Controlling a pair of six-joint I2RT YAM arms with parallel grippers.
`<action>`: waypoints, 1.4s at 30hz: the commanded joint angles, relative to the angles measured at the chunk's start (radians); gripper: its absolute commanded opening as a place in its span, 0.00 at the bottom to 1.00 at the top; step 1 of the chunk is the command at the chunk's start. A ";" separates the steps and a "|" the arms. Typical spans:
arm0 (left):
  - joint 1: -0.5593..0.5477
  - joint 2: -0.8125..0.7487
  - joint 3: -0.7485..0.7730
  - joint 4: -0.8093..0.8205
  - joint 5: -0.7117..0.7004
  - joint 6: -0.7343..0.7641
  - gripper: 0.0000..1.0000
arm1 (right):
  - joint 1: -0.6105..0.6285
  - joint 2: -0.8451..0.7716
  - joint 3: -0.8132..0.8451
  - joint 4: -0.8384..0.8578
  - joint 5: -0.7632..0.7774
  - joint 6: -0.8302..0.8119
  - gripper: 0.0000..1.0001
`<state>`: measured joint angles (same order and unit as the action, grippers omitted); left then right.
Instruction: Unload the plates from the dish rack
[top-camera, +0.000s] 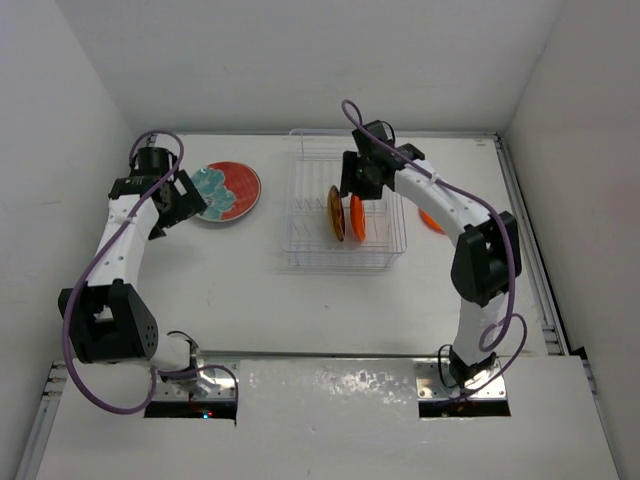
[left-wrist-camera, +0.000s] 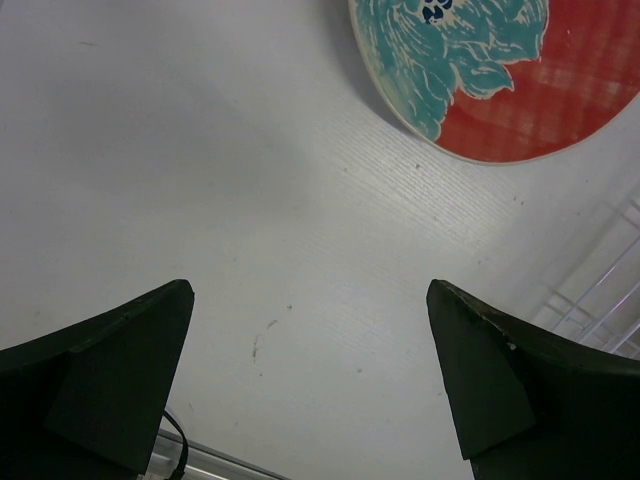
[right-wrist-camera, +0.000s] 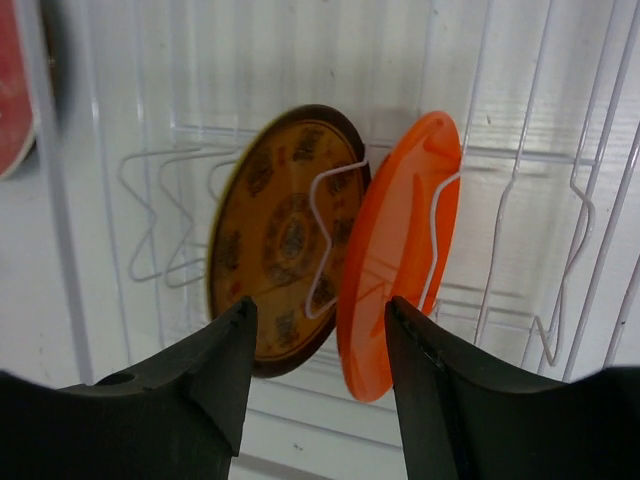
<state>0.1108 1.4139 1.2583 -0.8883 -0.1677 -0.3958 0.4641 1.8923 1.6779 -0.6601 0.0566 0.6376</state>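
Dish rack (top-camera: 315, 200) holds two plates on edge between its prongs: yellow plate (top-camera: 336, 213) and, just at its 3 o'clock, orange plate (top-camera: 357, 218). Both stand with rims running 12-to-6 and faces turned toward 9 and 3. On the table (top-camera: 300, 310) at the rack's 9 o'clock, red plate (top-camera: 242, 195) lies flat, with a teal flower pattern on its 9 o'clock part. Right gripper (right-wrist-camera: 320, 310) hangs over the two racked plates, jaws parted, gripping nothing; left gripper (left-wrist-camera: 310, 300) gapes wide above the table, empty.
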 joint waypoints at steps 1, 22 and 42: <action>-0.010 -0.006 0.021 0.022 0.010 0.015 1.00 | -0.004 0.005 0.022 -0.021 0.043 0.024 0.52; -0.011 0.016 0.033 0.026 0.017 0.017 1.00 | -0.054 -0.171 0.201 -0.074 -0.054 0.050 0.00; -0.016 0.000 0.059 -0.005 -0.001 0.029 1.00 | -0.366 0.177 0.302 -0.266 0.215 -0.323 0.00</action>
<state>0.1104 1.4418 1.2839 -0.8925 -0.1547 -0.3820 0.1032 2.0830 1.9594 -0.9272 0.2661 0.3725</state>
